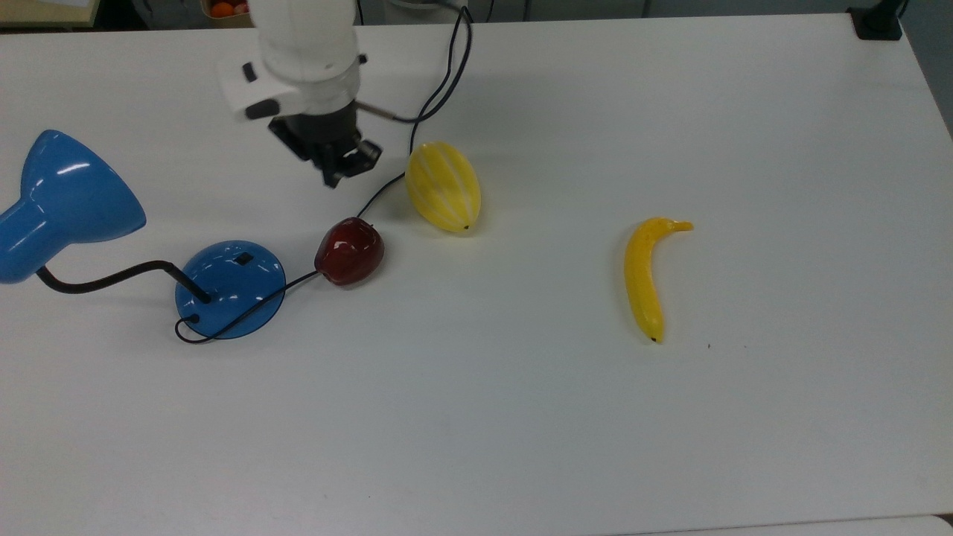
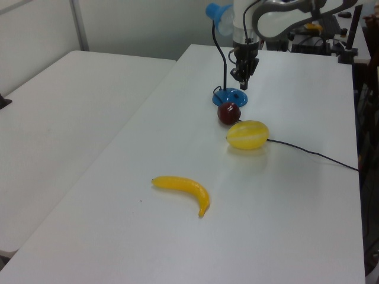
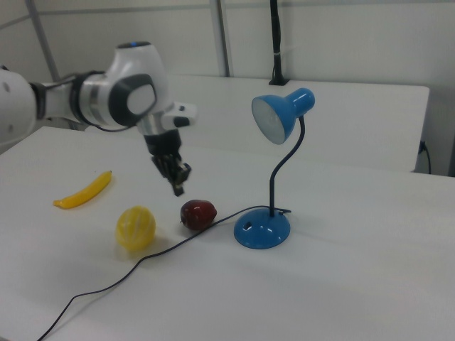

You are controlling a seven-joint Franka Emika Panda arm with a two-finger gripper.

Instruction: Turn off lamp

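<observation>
Going left to right across the top view: blue lamp (image 1: 71,197) at the far left of the white counter (image 1: 566,417), cone shade tilted up and out, thin black neck bending down into the round blue base (image 1: 230,289). Small black switch (image 1: 243,259) on the base's upper part, uncovered, nothing touching it. Black cord (image 1: 372,197) looping off the base's lower edge, then running up past the fruit toward the counter's far edge.

Hand (image 1: 333,173) well above and to the right of the base, hanging in the air clear of the lamp, pointed downward; fingers drawn close together, holding nothing. In the right view, hand (image 3: 178,185) raised above the counter, over the gap between the two nearest fruits; shade face (image 3: 270,119) pale, no obvious glow.

Dark red apple (image 1: 349,251) just right of the base, cord passing beside it. Yellow ribbed melon (image 1: 443,186) next, near the apple. Banana (image 1: 646,274) well apart, further to the right, lying alone.
</observation>
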